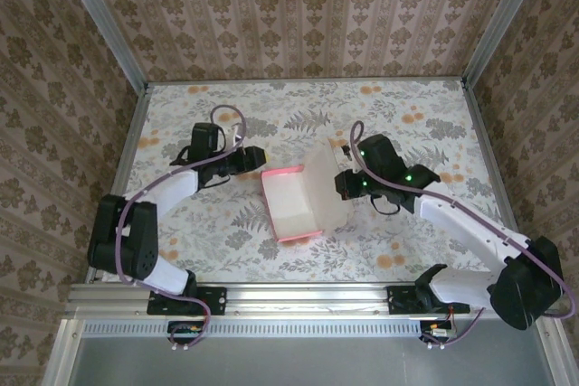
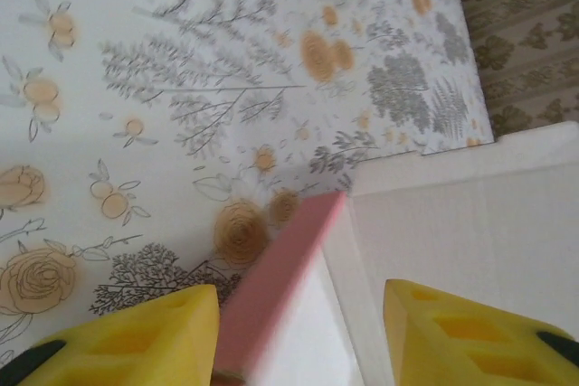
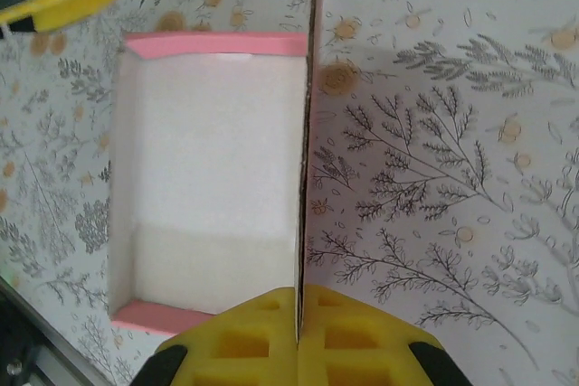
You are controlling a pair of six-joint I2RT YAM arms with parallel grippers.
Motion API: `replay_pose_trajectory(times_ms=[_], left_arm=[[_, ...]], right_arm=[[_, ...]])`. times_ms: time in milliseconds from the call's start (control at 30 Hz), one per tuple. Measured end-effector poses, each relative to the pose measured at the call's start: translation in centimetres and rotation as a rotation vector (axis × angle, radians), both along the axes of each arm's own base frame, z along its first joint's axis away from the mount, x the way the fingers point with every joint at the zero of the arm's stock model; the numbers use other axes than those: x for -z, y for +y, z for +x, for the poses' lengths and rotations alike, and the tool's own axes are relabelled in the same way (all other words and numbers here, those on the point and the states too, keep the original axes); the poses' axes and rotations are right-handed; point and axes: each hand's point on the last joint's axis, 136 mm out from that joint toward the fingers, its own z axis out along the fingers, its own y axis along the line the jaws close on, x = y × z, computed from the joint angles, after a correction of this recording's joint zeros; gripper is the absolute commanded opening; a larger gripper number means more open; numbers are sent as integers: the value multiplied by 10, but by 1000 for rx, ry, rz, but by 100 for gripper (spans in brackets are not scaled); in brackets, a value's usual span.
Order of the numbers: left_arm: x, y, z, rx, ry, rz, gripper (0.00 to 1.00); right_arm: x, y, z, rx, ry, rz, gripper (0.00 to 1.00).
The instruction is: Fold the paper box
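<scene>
Floral cloth covers the desk [image 1: 434,124], shut in by damask wallpaper [image 1: 298,15].

The right jaws are closed on the box [image 3: 213,178]. In the right wrist view their two yellow fingers [image 3: 244,345] meet at the bottom centre and pinch a thin upright flap [image 3: 310,133]. The flap is seen edge-on, as a dark line running to the top of the frame. Left of it lies the box's pale open tray, with a pink wall at its upper end and another at its lower end.

The left jaws stand open. In the left wrist view their fingers [image 2: 136,336] sit apart at the bottom corners, with a pink wall of the box standing between them. Whether the left finger touches that wall I cannot tell. A pale panel takes up the lower right of that frame.

From above, the box sits near the centre of the desk between the two jaws, its pale flap raised on the right side. The left arm [image 1: 167,192] bends up from the lower left and reaches right to the box's upper left corner. The right arm [image 1: 461,219] stretches from the lower right up to the flap, with green lights [image 1: 409,173] lit at its wrist. A metal rail [image 1: 308,297] crosses the bottom of the frame under both bases.
</scene>
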Motion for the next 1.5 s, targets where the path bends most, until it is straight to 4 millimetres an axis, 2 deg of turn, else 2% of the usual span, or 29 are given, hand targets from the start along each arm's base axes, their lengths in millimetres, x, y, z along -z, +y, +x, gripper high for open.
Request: replay_pose_trajectory(times_ms=[100, 167, 333, 500, 733, 833, 1200, 1367, 1500], left_arm=[[-25, -2, 1, 74, -118, 39, 58], [-33, -3, -1, 105, -175, 60, 60], [-32, -1, -5, 177, -252, 127, 61], [-35, -6, 3, 280, -352, 191, 57], [-33, -20, -6, 438, -484, 215, 56], [-32, -29, -2, 496, -527, 216, 53], [-13, -61, -4, 675, -603, 210, 49], [-5, -71, -8, 724, -603, 212, 35], [2, -72, -10, 741, -594, 248, 32]], right_arm=[[-12, 7, 4, -93, -20, -40, 1], [-17, 12, 6, -157, -34, -57, 0], [-20, 24, 10, -282, -25, -100, 0], [-11, 31, 12, -365, -4, -131, 0], [-16, 34, 10, -424, -19, -135, 0], [-18, 35, 11, -436, -33, -139, 0], [-13, 35, 10, -450, -25, -151, 0], [-13, 35, 11, -451, -27, -154, 0], [-12, 34, 11, -448, -26, -159, 0]])
